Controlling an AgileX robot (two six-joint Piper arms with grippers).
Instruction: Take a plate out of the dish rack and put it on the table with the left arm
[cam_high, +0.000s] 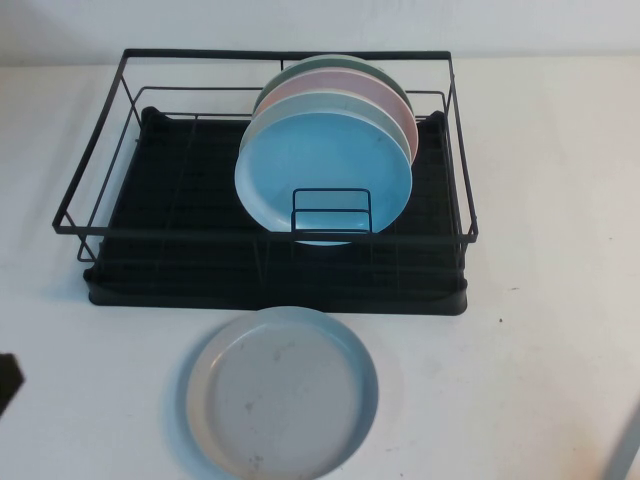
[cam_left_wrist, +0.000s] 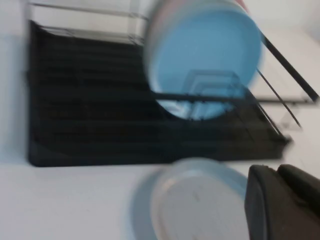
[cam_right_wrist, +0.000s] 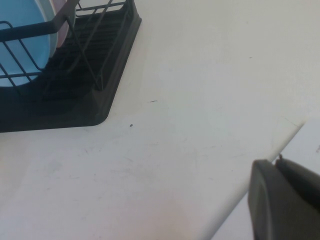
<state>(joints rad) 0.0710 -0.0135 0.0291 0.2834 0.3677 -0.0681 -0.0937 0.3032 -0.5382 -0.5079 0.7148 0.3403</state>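
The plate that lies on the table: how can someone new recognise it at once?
Find the black dish rack; the plate lies flat on the white table before it. It is pale grey-blue, while the sky-blue plate stands upright inside the rack.

Left end effector (cam_left_wrist: 282, 202) cut off at frame corner, perhaps blurred, right end effector (cam_right_wrist: 285, 200) outside the high view, fingers seen only in the wrist views

Bright, even light; left wrist view blurred.
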